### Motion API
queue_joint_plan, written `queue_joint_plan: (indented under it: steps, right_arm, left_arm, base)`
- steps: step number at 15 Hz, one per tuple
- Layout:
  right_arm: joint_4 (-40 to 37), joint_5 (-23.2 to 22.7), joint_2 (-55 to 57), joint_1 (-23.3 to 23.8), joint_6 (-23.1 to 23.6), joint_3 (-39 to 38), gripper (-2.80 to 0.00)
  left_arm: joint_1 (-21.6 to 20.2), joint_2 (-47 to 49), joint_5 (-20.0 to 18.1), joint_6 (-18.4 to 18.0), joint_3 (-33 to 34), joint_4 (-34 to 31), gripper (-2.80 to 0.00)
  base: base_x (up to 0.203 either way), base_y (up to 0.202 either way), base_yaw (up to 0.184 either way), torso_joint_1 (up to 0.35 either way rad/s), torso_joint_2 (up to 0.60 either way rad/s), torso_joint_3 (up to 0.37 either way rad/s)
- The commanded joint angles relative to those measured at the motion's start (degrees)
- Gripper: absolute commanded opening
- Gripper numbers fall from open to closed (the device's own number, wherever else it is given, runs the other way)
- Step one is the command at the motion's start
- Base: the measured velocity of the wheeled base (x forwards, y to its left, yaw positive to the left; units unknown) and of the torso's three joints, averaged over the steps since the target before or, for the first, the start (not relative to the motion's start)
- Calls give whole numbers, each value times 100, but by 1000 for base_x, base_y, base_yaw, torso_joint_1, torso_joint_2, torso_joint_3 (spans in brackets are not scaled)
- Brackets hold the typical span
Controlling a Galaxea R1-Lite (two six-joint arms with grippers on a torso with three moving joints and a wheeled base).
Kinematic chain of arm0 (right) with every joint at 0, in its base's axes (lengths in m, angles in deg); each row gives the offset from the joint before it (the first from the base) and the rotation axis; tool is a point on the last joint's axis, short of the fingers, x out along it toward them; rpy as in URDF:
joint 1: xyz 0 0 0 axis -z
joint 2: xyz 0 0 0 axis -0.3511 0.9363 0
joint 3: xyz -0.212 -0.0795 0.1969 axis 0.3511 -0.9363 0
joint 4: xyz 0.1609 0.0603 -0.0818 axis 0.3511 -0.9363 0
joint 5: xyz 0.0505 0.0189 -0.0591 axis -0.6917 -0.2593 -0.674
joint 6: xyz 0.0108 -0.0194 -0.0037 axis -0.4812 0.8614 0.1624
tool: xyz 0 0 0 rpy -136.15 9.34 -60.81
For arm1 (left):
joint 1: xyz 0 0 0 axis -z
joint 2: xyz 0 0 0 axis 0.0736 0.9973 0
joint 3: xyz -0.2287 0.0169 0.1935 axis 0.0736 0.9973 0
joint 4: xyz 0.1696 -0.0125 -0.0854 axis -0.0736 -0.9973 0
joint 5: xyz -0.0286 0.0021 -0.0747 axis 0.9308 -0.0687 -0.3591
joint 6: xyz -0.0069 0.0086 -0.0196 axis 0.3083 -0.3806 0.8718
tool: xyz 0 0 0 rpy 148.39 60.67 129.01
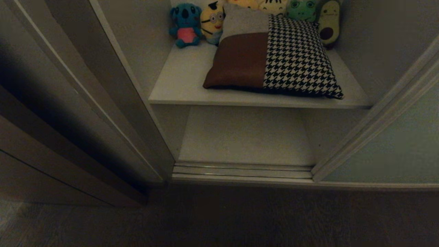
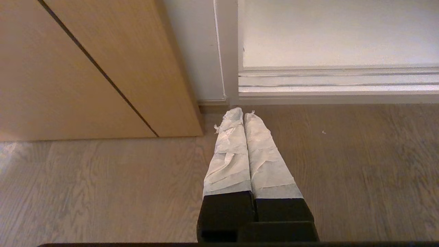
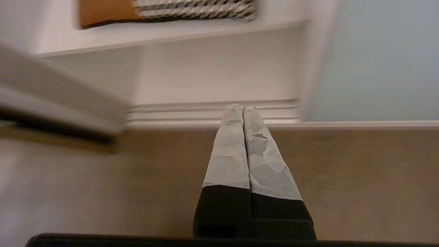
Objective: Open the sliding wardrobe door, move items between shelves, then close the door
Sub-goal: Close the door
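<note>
- You see the wardrobe standing open: the sliding wardrobe door [image 1: 394,144], a pale grey-green panel in a light frame, sits at the right of the opening and runs off the right edge of the head view, so its full width is cut off.
- You see two shelves: the upper shelf [image 1: 181,82] carries a cushion [image 1: 271,58] in brown, grey and black-and-white houndstooth; the lower shelf [image 1: 245,137] lies under it, its back part hidden by the upper board.
- You cannot find any folded garments in any view; only the cushion and a row of plush toys [image 1: 212,20] are on the upper shelf, and the toys are partly cut off by the top edge and partly hidden behind the cushion.
- The door track [image 1: 241,169] runs along the front of the opening, its right end hidden behind the door.
- The brown wooden side panel [image 2: 85,68] at the left is dark in the head view and only clear from the left wrist.
- Neither arm appears in the head view.
- The left gripper [image 2: 239,115] hangs above the wood floor [image 2: 343,171] close to the panel's corner, taped fingers pressed together, holding nothing.
- The right gripper [image 3: 242,108] points toward the track, taped fingers closed flat against each other and empty; its view is smeared at the left, so the shapes there cannot be read.
</note>
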State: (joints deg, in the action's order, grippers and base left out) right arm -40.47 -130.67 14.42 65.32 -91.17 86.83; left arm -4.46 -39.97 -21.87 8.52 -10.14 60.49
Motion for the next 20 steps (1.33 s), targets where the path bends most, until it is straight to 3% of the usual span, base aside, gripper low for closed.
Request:
queue_joint_plan:
  steps: [1, 7, 20]
  right_arm:
    - [-18, -403, 443, 85, 0, -31, -280]
    - [-8, -497, 1128, 90, 2, 86, -280]
    - [508, -462, 2571, 80, -18, 1130, -280]
  left_arm:
    - [-2, 8, 0, -1, 0, 0, -280]
    - [-2, 8, 0, -1, 0, 0, -280]
    - [-2, 8, 0, -1, 0, 0, -280]
  base:
    - [0, 0, 0, 0, 0, 0]
    - [0, 0, 0, 0, 0, 0]
    - [0, 0, 0, 0, 0, 0]
